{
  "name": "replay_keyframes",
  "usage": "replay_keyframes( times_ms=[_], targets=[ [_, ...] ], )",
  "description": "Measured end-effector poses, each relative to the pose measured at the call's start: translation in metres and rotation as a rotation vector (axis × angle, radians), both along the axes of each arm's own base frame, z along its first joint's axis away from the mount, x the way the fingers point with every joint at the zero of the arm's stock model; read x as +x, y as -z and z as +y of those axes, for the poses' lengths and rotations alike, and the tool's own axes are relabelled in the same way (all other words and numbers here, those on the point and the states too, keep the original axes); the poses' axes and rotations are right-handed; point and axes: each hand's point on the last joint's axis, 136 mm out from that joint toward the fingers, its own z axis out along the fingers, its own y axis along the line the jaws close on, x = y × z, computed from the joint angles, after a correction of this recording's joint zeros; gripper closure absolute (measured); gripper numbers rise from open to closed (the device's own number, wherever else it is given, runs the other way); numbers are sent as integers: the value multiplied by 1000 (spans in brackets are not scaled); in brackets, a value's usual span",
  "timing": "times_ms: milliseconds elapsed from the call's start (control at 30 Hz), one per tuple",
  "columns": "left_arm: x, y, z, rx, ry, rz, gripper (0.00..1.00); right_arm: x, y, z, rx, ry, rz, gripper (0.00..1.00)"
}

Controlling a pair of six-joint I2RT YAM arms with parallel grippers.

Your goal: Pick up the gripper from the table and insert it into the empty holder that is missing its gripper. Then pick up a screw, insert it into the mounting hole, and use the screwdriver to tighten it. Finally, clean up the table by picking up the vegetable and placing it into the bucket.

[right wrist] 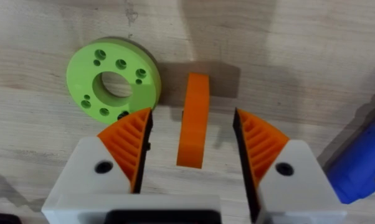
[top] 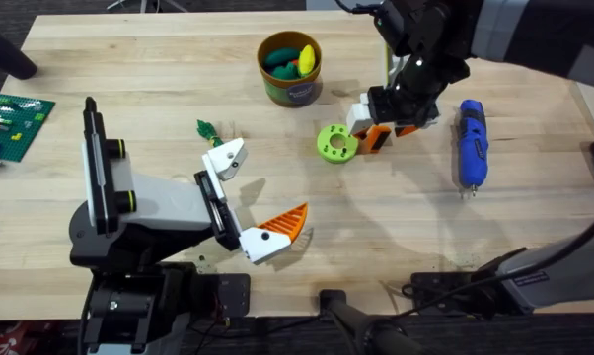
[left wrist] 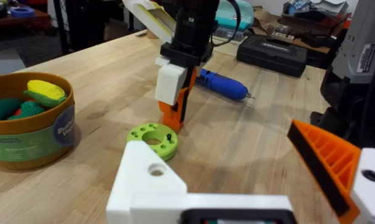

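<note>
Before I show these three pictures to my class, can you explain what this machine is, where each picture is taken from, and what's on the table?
It is two robot arms at a wooden table. One picture looks down from above; the other two come from a small camera on each arm's wrist. The right gripper has its fingers open either side of a loose orange finger piece, not yet gripping it. The left gripper is open and holds nothing; one side is a bare white bracket. Also there: a lime-green disc, a blue screwdriver, a tiny green toy sprig and a bucket of toy food.
</note>
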Motion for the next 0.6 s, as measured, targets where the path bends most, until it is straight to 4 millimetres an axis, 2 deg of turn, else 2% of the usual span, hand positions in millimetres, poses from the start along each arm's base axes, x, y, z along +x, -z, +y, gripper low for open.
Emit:
replay_keyframes(
  times_ms=[100,233,333,600],
  targets=[
    [0,-2,0,0,-4,6,14,-1,0,0,0,0,2,262],
    [0,-1,0,0,-4,11,15,-14,1,-5,-17,1,59,262],
    [0,-1,0,0,-4,12,14,-15,-1,-7,-16,6,59,262],
    [0,-1,0,0,-4,11,15,-15,-23,-8,14,50,-2,262]
  ],
)
